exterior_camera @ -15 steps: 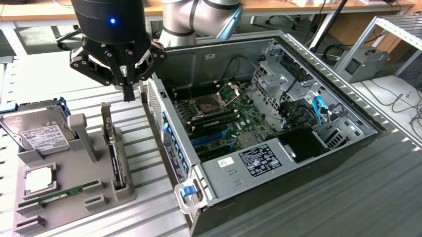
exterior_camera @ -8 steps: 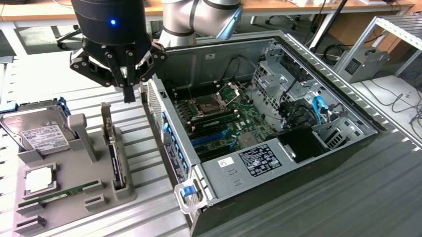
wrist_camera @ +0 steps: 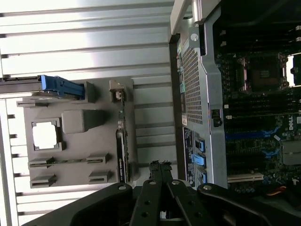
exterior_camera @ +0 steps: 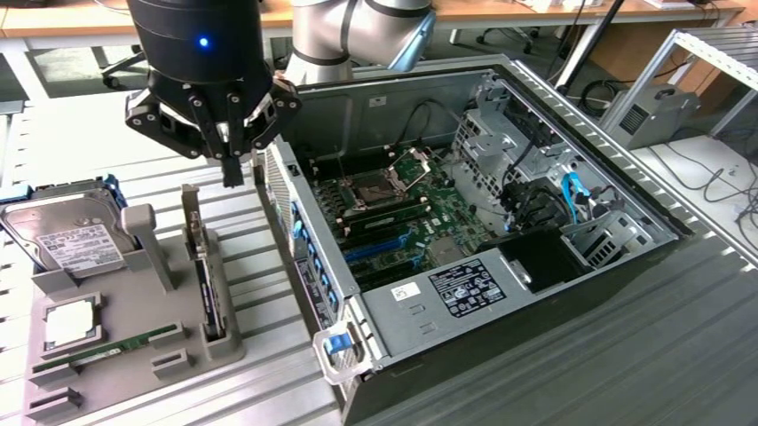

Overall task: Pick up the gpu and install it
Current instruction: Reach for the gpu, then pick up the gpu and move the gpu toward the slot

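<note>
Gripper (exterior_camera: 232,173) closed, fingers pressed together, holding nothing. It hangs above the slatted metal table (exterior_camera: 663,355), over the strip between the grey holder (exterior_camera: 137,355) and the open computer case (exterior_camera: 391,311), near the gpu's bracket end but apart from it. The gpu (exterior_camera: 204,275) stands on its long edge in a slot along the holder's edge nearest the case, silver bracket at the end closest to the gripper, untouched, not installed. In the wrist view the gpu (wrist_camera: 123,136) shows as a thin dark strip along that same holder edge, with the closed gripper (wrist_camera: 160,165) just off its far end. Other parts in the holder: hard drive (exterior_camera: 66,235) upright at the corner away from the case, with a blue caddy behind it; CPU chip (exterior_camera: 71,319) flat in a square recess mid-holder; green RAM stick (exterior_camera: 106,351) standing on its long edge near the opposite edge. Case lies on its side, panel off, motherboard (exterior_camera: 403,213) exposed, CPU socket (exterior_camera: 373,191) open, blue expansion slots visible near the case's rear wall. Holder and case sit side by side on the table, close but not touching.
</note>
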Robot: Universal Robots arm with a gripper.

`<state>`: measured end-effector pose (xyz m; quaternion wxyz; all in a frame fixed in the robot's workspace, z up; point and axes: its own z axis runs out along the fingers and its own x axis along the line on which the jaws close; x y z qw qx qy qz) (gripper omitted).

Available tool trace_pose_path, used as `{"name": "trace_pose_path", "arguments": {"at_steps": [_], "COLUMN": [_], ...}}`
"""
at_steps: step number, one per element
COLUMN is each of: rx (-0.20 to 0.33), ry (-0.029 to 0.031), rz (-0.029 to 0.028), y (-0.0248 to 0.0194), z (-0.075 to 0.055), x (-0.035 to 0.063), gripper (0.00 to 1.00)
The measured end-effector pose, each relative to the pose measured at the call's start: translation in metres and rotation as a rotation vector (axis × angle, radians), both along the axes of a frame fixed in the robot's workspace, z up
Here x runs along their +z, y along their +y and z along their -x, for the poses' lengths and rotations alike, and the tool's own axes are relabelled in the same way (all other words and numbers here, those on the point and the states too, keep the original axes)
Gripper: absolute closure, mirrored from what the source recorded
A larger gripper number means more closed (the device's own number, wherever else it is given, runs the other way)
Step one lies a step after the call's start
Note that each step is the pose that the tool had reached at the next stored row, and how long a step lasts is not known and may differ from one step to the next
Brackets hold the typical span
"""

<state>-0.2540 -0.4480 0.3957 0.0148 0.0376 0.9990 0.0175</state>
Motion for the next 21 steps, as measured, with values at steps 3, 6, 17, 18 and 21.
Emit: {"name": "trace_pose_path", "arguments": {"at_steps": [3, 6, 17, 18, 21], "rx": [0.000, 0.000, 0.000, 0.000, 0.000], "ry": [0.0001, 0.0001, 0.0000, 0.0000, 0.0000], "rz": [0.0002, 0.0005, 0.0006, 0.0007, 0.0006], "y": [-0.0016, -0.0037, -0.0068, -0.0068, -0.0068], "z": [0.0000, 0.0001, 0.0003, 0.0003, 0.0003], "x": [0.0000, 0.0000, 0.0000, 0.0000, 0.0000], "gripper": [0.89, 0.89, 0.89, 0.89, 0.89]}}
